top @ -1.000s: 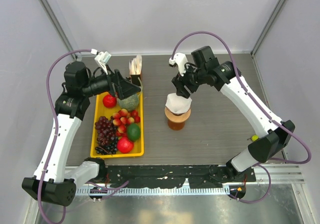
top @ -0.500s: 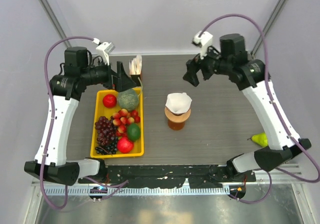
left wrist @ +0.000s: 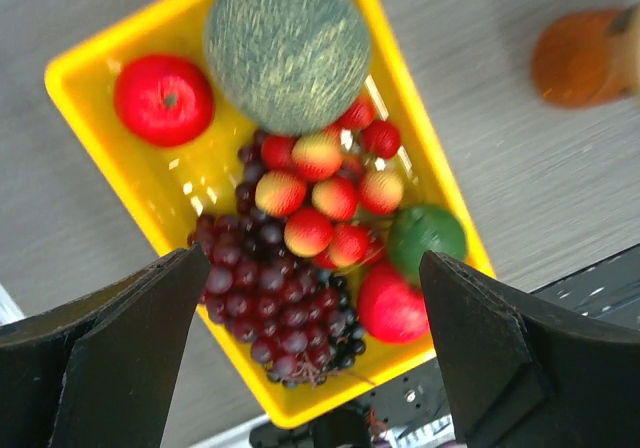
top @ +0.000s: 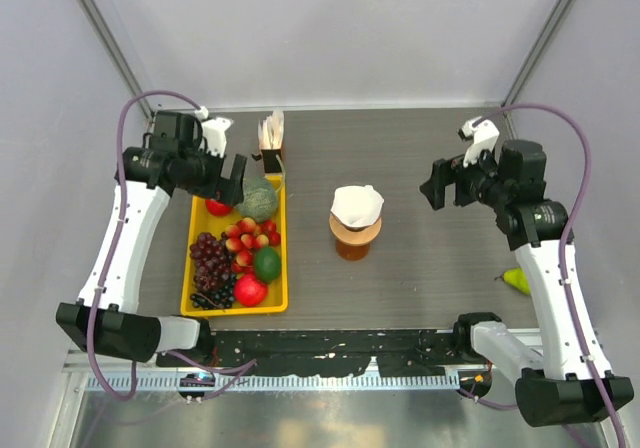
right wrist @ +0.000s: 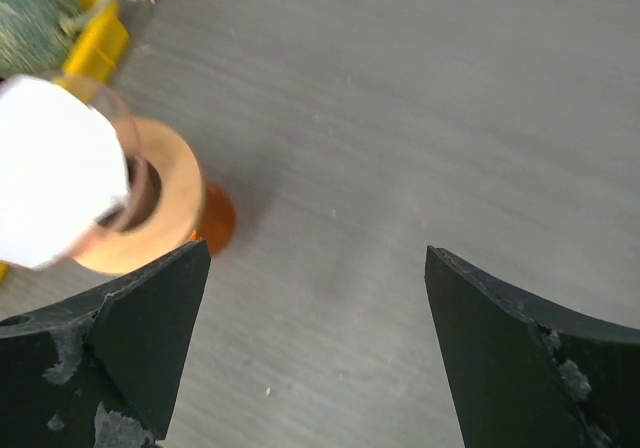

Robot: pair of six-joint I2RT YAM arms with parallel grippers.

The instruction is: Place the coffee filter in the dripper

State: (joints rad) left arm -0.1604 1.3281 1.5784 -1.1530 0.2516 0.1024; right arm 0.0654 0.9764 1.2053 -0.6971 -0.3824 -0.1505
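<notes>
Dark grey table (top: 420,268), plain white walls. Coffee filter (top: 356,204) sits in the dripper (top: 355,231), mid frame. Both pincers wide open, nothing held: left gripper (top: 233,178) over yellow fruit tray (top: 284,268), right gripper (top: 438,184) off to the right.

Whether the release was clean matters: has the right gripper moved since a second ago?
Yes: the right gripper has pulled back rightward, off the coffee filter in the dripper.

Dark grey wood-grain table (top: 420,158). Left of centre: yellow tray (top: 235,310) loaded with fruit. Just beyond its far right corner: upright paper bundle in small dark box (top: 271,146). Centre: amber glass jug (top: 354,247). Near right edge, well apart: green pear (top: 516,280).
</notes>
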